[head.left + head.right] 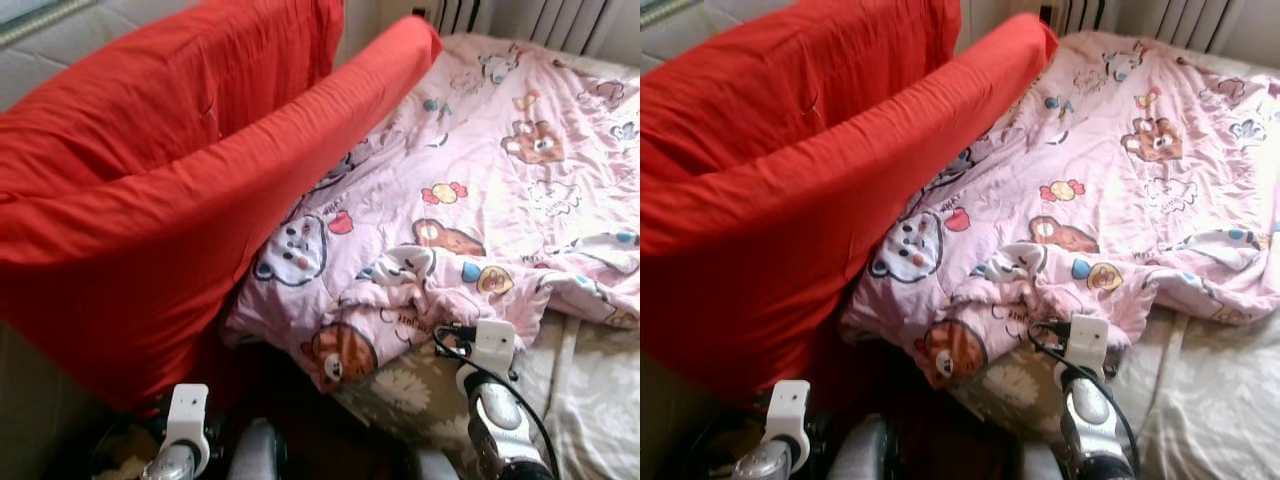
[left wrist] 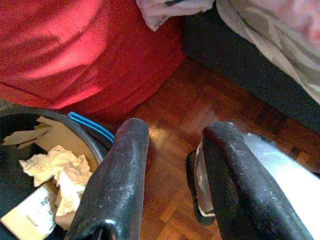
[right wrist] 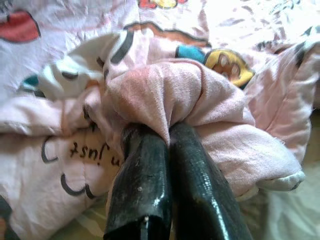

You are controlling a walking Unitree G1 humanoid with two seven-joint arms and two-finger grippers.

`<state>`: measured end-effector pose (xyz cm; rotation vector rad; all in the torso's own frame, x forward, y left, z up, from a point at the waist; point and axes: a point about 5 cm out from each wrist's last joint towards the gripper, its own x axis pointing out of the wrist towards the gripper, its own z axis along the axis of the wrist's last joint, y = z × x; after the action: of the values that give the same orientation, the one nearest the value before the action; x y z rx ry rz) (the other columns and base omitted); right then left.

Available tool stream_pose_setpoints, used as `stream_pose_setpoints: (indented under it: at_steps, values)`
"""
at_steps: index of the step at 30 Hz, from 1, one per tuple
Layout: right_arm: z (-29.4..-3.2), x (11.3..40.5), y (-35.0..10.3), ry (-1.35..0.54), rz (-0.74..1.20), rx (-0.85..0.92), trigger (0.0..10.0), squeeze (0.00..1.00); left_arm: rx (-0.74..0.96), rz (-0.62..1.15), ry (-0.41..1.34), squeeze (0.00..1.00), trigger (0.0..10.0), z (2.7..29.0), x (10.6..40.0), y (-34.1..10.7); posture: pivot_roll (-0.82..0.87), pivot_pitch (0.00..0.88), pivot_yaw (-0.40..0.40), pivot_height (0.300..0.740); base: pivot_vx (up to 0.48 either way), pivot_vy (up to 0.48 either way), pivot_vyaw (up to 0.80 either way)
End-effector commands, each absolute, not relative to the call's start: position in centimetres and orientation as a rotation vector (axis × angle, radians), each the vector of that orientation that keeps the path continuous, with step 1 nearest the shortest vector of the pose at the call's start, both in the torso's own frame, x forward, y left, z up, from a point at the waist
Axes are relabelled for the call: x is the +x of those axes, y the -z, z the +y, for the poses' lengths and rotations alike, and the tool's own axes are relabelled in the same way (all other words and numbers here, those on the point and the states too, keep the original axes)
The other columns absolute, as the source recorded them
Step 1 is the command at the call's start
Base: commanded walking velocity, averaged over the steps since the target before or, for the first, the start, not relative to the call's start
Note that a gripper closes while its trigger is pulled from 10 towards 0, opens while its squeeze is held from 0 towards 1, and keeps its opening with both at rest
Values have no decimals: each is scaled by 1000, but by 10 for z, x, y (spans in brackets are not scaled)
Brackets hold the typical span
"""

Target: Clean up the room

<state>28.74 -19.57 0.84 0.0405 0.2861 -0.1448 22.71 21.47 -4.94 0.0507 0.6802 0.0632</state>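
Bed (image 1: pixel 590 400) is taking up most of the scene, patterned sheet showing bare along its near edge. Thick red mattress is standing on its edge on the robot's left, on the wooden floor (image 2: pixel 200 115) beside the bed. Pink cartoon blanket (image 1: pixel 480 190) is spreading across the mattress but bunching up in a rumpled wad at the near edge — not smoothed yet.

Judging progress: early. Bed-making is under way, the pink blanket is needing straightening, nothing folded.

Black bin (image 2: pixel 30 165) with crumpled paper is sitting on the floor beside the red mattress, next to the left arm.

Right gripper (image 3: pixel 167 132) is at the near edge of the bed — fingers (image 3: pixel 145 175) pressed together, pinching a fold of the pink blanket's bunched edge.

Left gripper (image 2: pixel 170 150) is hanging low over the floor by the bin, fingers apart, holding nothing.
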Motion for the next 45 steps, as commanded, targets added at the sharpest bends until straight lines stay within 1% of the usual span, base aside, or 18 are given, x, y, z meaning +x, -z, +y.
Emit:
stream_pose_setpoints:
  at_steps: [1, 5, 18, 21, 35, 38, 45]
  values:
    - [-194, 288, -9, 149, 280, 62, 10000, 0, 54, 726, -80, 0, 10000, 219, 218, 55, -23, 105, 46, 721, 0, 0, 0]
    - [-193, 287, -7, 150, 290, 65, 10000, 0, 54, 736, -79, 0, 10000, 219, 217, 56, -24, 105, 47, 740, 0, 0, 0]
    - [-197, 286, -7, 154, 287, 52, 10000, 0, 39, 757, -87, 0, 10000, 220, 211, 60, -31, 120, 37, 740, 0, 0, 0]
    - [-205, 288, -11, 185, 276, 46, 10000, 0, 17, 760, -95, 0, 10000, 219, 209, 61, -29, 131, 31, 740, 0, 0, 0]
    - [-203, 289, -11, 205, 282, 62, 10000, 0, 28, 797, -92, 0, 10000, 220, 201, 66, -28, 141, 43, 740, 0, 0, 0]
    - [-202, 288, -10, 205, 287, 63, 10000, 0, 52, 796, -77, 0, 10000, 219, 202, 66, -27, 140, 47, 740, 0, 0, 0]
    - [-201, 288, -8, 204, 292, 66, 10000, 0, 64, 792, -63, 0, 10000, 218, 203, 65, -25, 130, 52, 740, 0, -461, 0]
